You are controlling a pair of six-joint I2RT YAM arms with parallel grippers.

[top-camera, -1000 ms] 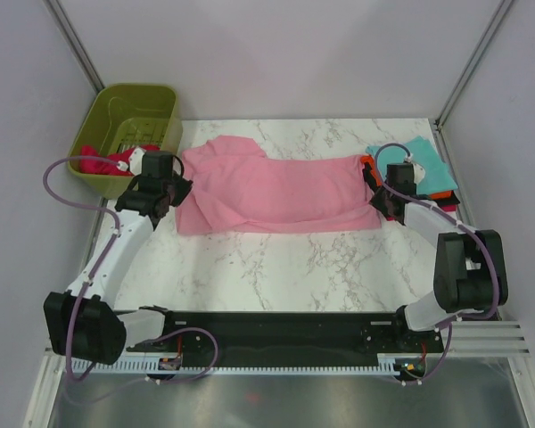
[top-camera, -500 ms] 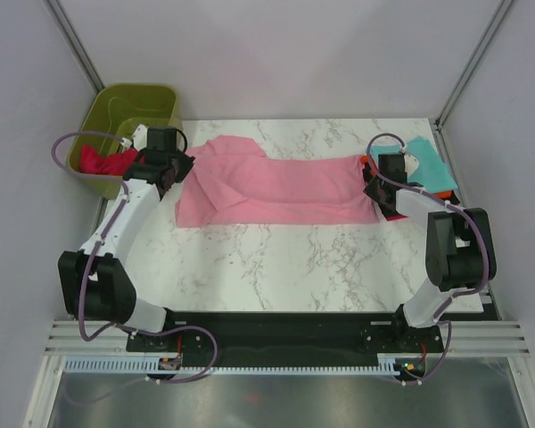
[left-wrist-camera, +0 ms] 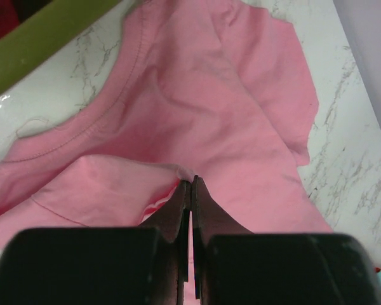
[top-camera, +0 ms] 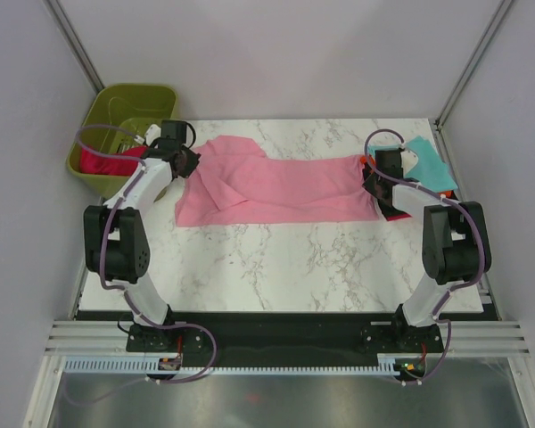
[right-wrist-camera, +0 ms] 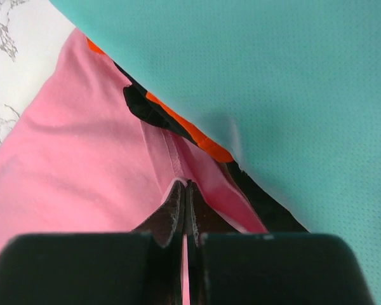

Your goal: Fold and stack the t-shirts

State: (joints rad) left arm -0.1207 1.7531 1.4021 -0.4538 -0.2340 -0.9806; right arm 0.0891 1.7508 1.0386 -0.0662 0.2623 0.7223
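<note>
A light pink t-shirt [top-camera: 276,187] lies spread across the marble table, folded lengthwise. My left gripper [top-camera: 185,160] is shut on a fold of the pink cloth [left-wrist-camera: 190,180] near the collar end. At the hem end my right gripper [top-camera: 371,181] is shut on the pink hem [right-wrist-camera: 188,183]. Beside it lies a stack of folded t-shirts: teal [right-wrist-camera: 292,89] on top, an orange edge [right-wrist-camera: 206,145] and a black one [right-wrist-camera: 140,105] beneath. A crimson red shirt [top-camera: 102,160] lies in the basket.
An olive-green plastic basket [top-camera: 129,102] stands at the table's far left corner, just behind the left gripper. The folded stack [top-camera: 428,165] fills the far right corner. Grey walls enclose the table on three sides.
Both grippers have carried the pink t-shirt's held ends slightly farther away from me, toward the far side. The left arm has stretched out toward the basket.
</note>
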